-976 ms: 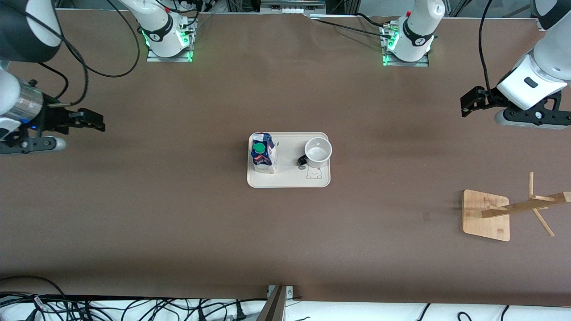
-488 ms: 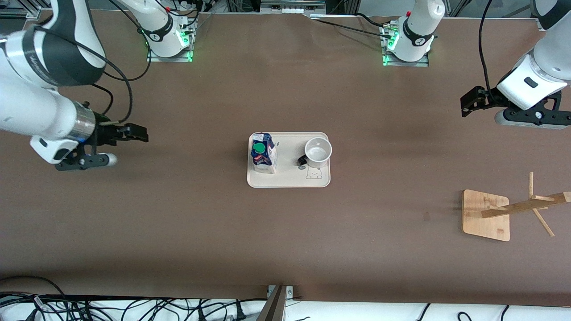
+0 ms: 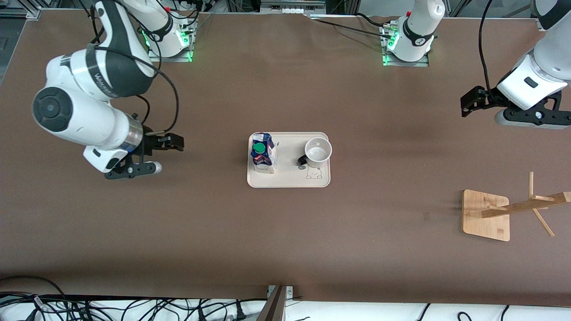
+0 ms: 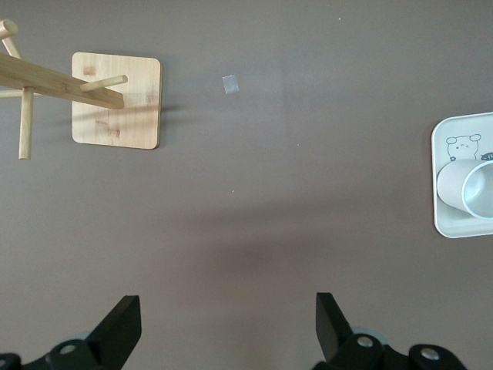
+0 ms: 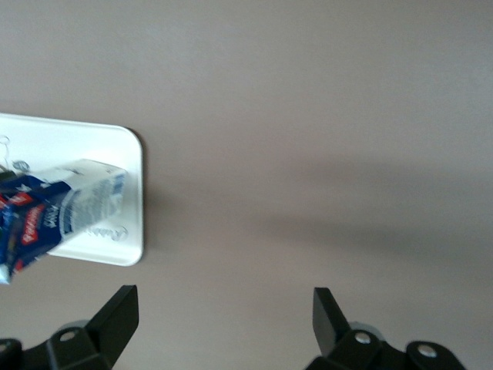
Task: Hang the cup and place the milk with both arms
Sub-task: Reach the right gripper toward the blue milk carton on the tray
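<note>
Both tools gape wide and empty, the right tool [image 3: 171, 142] near the blue-and-white milk carton [image 3: 263, 154] standing on the cream tray [image 3: 290, 180] beside the white mug [image 3: 318, 150], the left tool [image 3: 468, 103] waiting; a sideways approach could topple the carton.

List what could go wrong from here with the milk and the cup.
1. The milk and cup share one small tray; the open right end effector, over bare table toward the right arm's end, may tip the tall carton or shove the tray while grasping.
2. The cup's black handle points toward the milk, so the open left end effector, waiting near its own table end, may catch it awkwardly.
3. The wooden rack has thin pegs; hanging may miss.
</note>
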Controlling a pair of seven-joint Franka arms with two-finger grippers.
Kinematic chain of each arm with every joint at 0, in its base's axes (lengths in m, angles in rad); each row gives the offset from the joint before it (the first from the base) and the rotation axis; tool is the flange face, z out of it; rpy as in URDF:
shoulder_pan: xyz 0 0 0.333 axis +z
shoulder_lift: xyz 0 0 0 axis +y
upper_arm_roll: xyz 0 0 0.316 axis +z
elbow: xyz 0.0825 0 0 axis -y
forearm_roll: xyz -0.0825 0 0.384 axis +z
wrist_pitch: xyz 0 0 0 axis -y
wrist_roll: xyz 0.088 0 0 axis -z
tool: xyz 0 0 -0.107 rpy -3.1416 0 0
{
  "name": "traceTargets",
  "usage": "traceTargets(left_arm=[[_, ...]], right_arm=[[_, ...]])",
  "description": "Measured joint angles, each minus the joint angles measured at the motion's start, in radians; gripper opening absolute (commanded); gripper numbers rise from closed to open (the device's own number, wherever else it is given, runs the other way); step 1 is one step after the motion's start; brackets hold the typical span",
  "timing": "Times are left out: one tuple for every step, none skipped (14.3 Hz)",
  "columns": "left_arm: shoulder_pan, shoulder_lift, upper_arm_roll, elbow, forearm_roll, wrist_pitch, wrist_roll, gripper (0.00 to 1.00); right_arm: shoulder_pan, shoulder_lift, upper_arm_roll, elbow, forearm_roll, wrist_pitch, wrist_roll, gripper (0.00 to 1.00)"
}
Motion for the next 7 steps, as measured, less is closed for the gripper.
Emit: traceTargets(left_arm=[[0.000, 0.000, 0.000, 0.000, 0.000, 0.000, 0.000, 1.00], [0.000, 0.000, 0.000, 0.000, 0.000, 0.000, 0.000, 1.00], [0.000, 0.000, 0.000, 0.000, 0.000, 0.000, 0.000, 1.00], [0.000, 0.000, 0.000, 0.000, 0.000, 0.000, 0.000, 1.00], [0.000, 0.000, 0.000, 0.000, 0.000, 0.000, 0.000, 1.00], [0.000, 0.000, 0.000, 0.000, 0.000, 0.000, 0.000, 1.00], [0.000, 0.000, 0.000, 0.000, 0.000, 0.000, 0.000, 1.00]], right_arm=[[0.026, 0.006, 0.000, 0.000, 0.000, 0.016, 0.036, 1.00], [0.051, 0.012, 0.001, 0.000, 0.000, 0.030, 0.066, 1.00], [0.073, 0.018, 0.001, 0.000, 0.000, 0.039, 0.090, 1.00], [0.095, 0.025, 0.001, 0.000, 0.000, 0.048, 0.117, 1.00], [0.119, 0.034, 0.002, 0.000, 0.000, 0.055, 0.152, 1.00], [0.144, 0.045, 0.002, 0.000, 0.000, 0.072, 0.191, 1.00], [0.170, 0.057, 0.002, 0.000, 0.000, 0.095, 0.236, 1.00]])
